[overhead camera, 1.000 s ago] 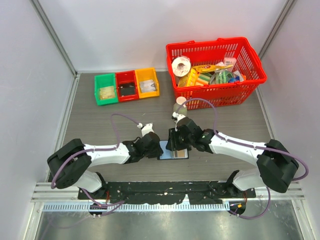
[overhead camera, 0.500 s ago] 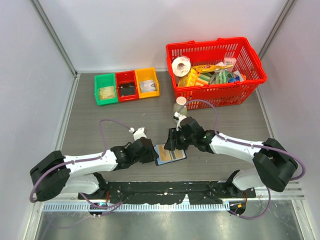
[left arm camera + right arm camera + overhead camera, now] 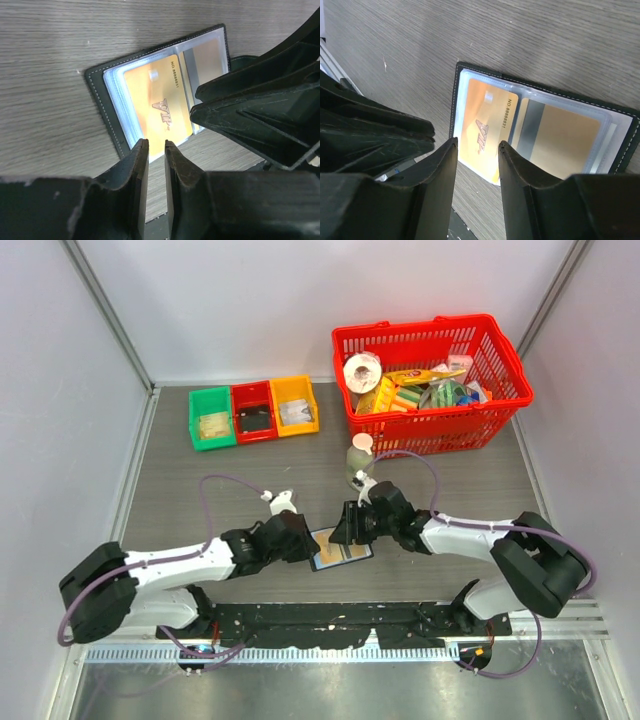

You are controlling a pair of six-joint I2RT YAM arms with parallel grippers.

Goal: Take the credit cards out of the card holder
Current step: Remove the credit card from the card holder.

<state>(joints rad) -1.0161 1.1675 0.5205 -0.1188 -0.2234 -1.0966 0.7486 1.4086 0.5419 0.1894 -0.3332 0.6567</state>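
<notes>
Best to pin the card holder [image 3: 116, 107] with the half-open right gripper [image 3: 477, 145] while the barely parted left gripper [image 3: 156, 145] (both empty) nips the credit card [image 3: 157, 102] by its edge.

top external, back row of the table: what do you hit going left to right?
green tray → red tray → orange tray → red basket

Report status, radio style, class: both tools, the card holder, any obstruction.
Left tool slightly open, empty. Right tool open, empty, over the credit cards. Card holder lies open, both cards sleeved. No obstruction besides the tools themselves.
</notes>
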